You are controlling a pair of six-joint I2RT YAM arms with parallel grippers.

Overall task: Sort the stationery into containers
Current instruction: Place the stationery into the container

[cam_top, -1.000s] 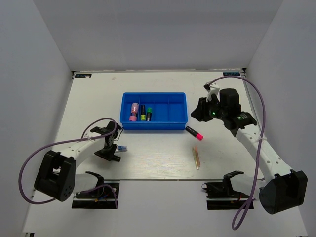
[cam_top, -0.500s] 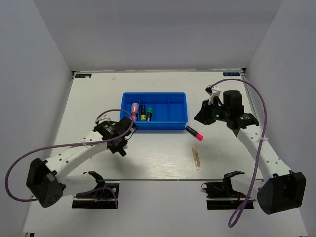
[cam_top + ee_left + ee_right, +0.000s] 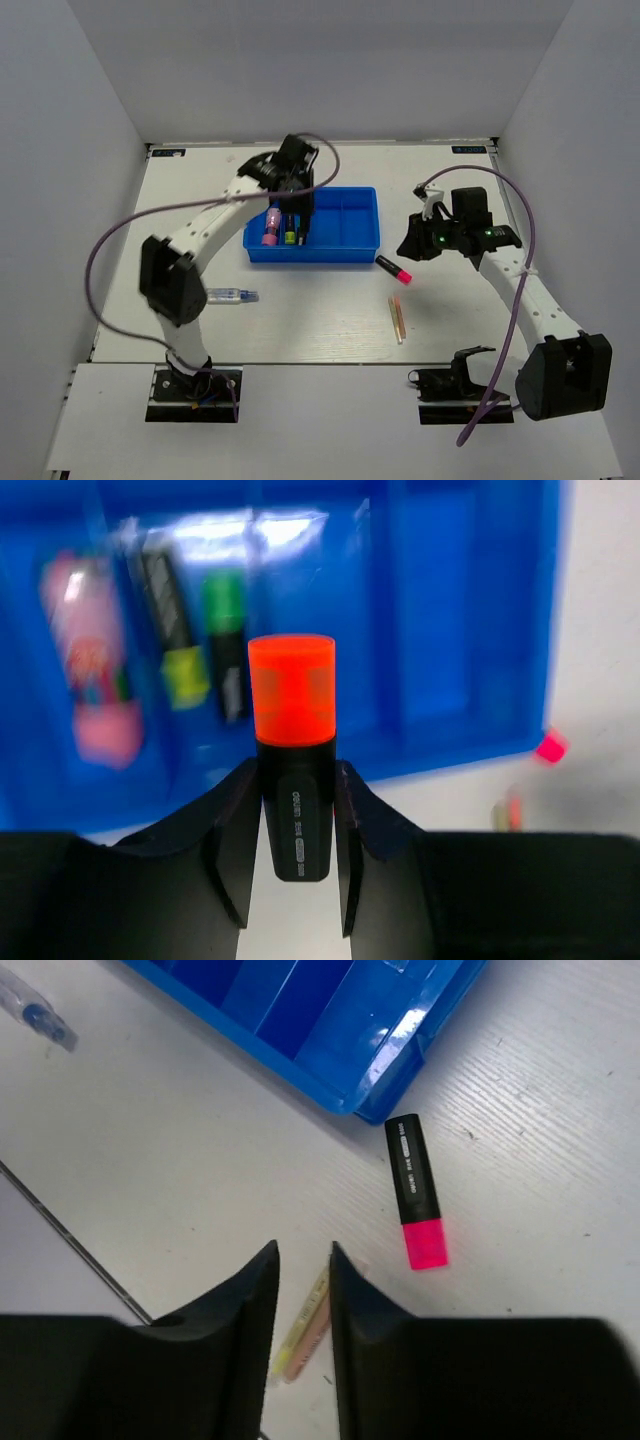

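Observation:
My left gripper (image 3: pixel 296 772) is shut on a black marker with an orange cap (image 3: pixel 291 688), held cap-forward above the blue tray (image 3: pixel 460 630). In the top view that gripper (image 3: pixel 296 203) hovers over the tray (image 3: pixel 355 228). A pink tube (image 3: pixel 270 228), a yellow-capped marker (image 3: pixel 289 236) and a green-capped marker (image 3: pixel 302 232) lie in the tray's left compartments. My right gripper (image 3: pixel 302 1252) is open and empty, above the table right of the tray. A pink-capped marker (image 3: pixel 417 1205) lies just in front of it, and pale sticks (image 3: pixel 305 1330) show below its fingers.
A clear bluish pen (image 3: pixel 232 295) lies on the table in front of the tray's left end. The pink-capped marker (image 3: pixel 394 268) and the sticks (image 3: pixel 398 320) sit right of centre. The tray's two right compartments hold nothing. Grey walls close the table in on three sides.
My left arm swung from beside the bluish pen at the near left up over the tray. The right gripper shifted only slightly and its jaws closed, then parted again.

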